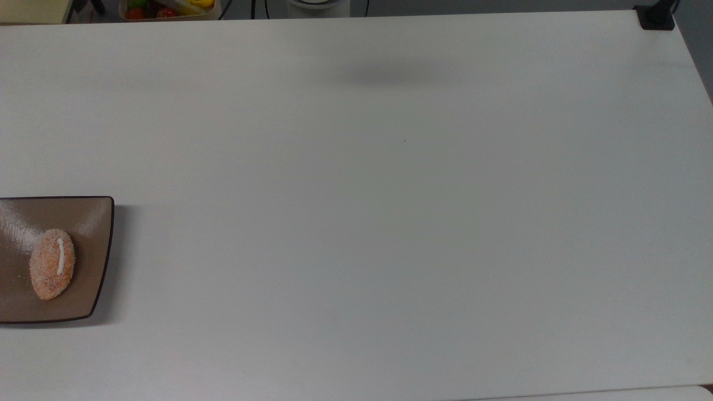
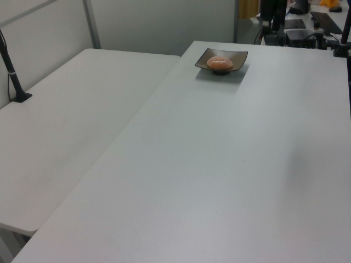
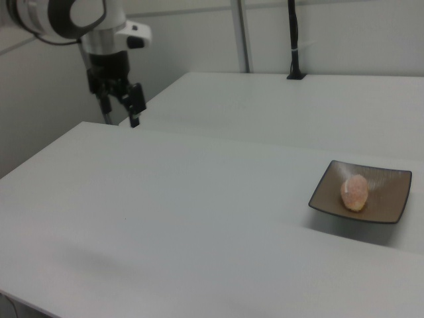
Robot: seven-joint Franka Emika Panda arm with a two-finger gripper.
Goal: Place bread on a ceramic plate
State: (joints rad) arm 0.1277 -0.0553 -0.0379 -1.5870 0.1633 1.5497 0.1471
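A small oval bread (image 1: 52, 272) lay on a square brown plate (image 1: 94, 223) at the top view's left edge, its white stripe facing up. In the right view the same plate (image 3: 387, 179) sat at the right view's right on the white table (image 3: 165, 218), with the bread (image 3: 354, 192) resting a little off centre inside it and not touching the rim. In the left view the plate (image 2: 237, 55) stood at the far end of the table (image 2: 219, 164), the bread (image 2: 220, 63) sitting in its middle. The arm's end effector (image 3: 120, 109) hung at the right view's far left, raised above the table edge and well apart from the plate; its two fingers appeared spread, with nothing between them. Judging by this, the task looked complete: the bread was on the plate and released, and nothing seemed left except for the arm to rest clear. A box of colourful items (image 1: 167, 8) sat beyond the far table edge in the top view.
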